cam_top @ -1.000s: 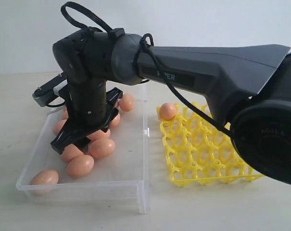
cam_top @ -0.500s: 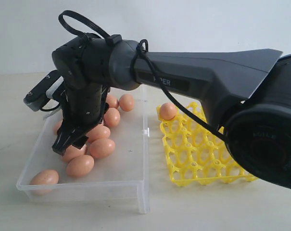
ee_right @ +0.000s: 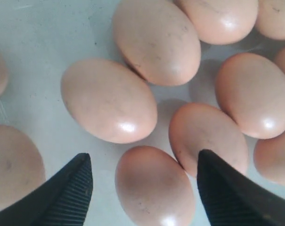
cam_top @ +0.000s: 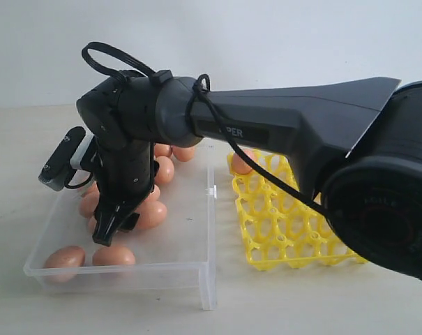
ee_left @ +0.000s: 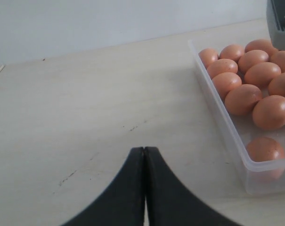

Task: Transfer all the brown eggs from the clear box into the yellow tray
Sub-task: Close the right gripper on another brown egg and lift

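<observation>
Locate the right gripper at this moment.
In the exterior view the right gripper is on the left side, open and pointing down inside the clear box, its tips among the brown eggs.

arm: matte black-grey, broad tapered shell, pale lettering | cable: black, looped around wrist joint | right gripper: black fingers, ribbed inner faces

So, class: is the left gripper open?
No, the left gripper has its fingers pressed together, with no gap between them.

Pale tabletop with faint dark scuffs, perhaps scratches; white wall behind.
</observation>
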Tool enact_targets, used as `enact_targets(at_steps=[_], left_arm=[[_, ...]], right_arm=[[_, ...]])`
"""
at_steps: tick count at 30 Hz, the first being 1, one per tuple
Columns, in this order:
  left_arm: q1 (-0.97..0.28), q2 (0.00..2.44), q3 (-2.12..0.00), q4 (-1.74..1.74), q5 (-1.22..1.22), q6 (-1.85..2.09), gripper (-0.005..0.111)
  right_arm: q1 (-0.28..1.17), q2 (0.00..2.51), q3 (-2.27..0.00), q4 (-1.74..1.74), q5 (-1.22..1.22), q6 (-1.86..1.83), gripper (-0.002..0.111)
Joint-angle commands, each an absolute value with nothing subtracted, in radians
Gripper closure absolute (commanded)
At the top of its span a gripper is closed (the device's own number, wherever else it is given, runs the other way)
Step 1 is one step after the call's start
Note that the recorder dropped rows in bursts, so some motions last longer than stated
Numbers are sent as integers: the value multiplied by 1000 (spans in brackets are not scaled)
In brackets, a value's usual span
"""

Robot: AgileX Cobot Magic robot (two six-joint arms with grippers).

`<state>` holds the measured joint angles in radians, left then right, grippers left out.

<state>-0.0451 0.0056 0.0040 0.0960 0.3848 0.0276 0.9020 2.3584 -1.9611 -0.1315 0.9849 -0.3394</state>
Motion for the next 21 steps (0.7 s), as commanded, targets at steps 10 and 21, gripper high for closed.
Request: enact_targets(at_steps=[10,21], left_arm=[[-50,0,0,95,379,22,107],[-50,0,0,95,379,22,107]], right_arm=[[884,2354,-1929,-143,997,-337,46],[884,2354,-1811,-182,829,-314,46]])
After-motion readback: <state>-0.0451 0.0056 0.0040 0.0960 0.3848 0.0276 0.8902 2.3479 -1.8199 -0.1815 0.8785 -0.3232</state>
